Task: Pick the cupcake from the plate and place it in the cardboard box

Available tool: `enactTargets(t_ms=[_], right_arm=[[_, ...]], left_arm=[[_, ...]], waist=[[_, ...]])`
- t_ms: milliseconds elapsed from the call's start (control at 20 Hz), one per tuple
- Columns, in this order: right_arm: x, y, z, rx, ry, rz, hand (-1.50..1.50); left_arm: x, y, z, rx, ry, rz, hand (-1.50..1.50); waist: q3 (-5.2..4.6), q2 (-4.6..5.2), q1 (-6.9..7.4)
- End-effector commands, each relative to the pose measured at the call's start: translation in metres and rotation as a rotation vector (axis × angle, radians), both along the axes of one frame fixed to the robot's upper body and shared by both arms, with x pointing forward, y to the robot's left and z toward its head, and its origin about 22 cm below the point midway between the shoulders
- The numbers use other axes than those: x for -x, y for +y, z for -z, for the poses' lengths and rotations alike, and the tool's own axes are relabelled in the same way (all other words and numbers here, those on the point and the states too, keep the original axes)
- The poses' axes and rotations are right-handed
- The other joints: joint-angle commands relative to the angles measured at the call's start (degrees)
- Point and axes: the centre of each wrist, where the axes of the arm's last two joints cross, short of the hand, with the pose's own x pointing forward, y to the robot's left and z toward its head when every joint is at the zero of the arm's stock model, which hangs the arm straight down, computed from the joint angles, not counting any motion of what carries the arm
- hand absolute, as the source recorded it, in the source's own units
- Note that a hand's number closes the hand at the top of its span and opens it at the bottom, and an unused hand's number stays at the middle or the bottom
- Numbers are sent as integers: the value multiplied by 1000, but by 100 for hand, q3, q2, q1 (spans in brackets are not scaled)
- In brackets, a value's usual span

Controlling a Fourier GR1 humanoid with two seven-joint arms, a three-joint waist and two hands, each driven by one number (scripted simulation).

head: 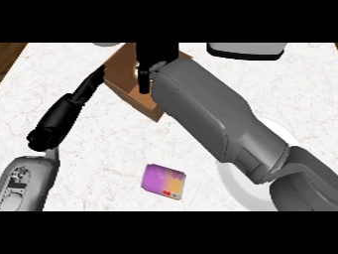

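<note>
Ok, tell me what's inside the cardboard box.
Bare brown floor shows in the cardboard box. The right hand and forearm cover the rest; a pale bit beneath could be the cupcake, unclear.

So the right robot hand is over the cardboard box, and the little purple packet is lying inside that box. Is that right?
Not quite. The right robot hand is over the cardboard box, but the purple packet is not inside it. It lies flat on the white counter, apart from the box and nearer the robot, as the head view shows.
</note>
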Motion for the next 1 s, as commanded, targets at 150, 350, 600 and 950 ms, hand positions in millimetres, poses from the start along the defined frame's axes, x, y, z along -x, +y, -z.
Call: enactTargets(t_ms=[150, 350, 600, 950], right_arm=[[-19, -26, 25, -1, 239, -88, -150], [-20, -23, 18, -78, 196, -208, -150], [-15, -20, -8, -500, -64, -236, -150], [-29, -60, 3, -1094, -126, 16, -150]], left_arm=[[10, 3, 11, -10, -1, -28, 0], [-1, 0, 2, -1, 3, -22, 0], [6, 9, 2, 8, 7, -24, 0], [15, 10, 17, -1, 7, -31, 0]], waist=[[6, -13, -110], [7, 9, -63], [24, -39, -123], [19, -19, -140]])
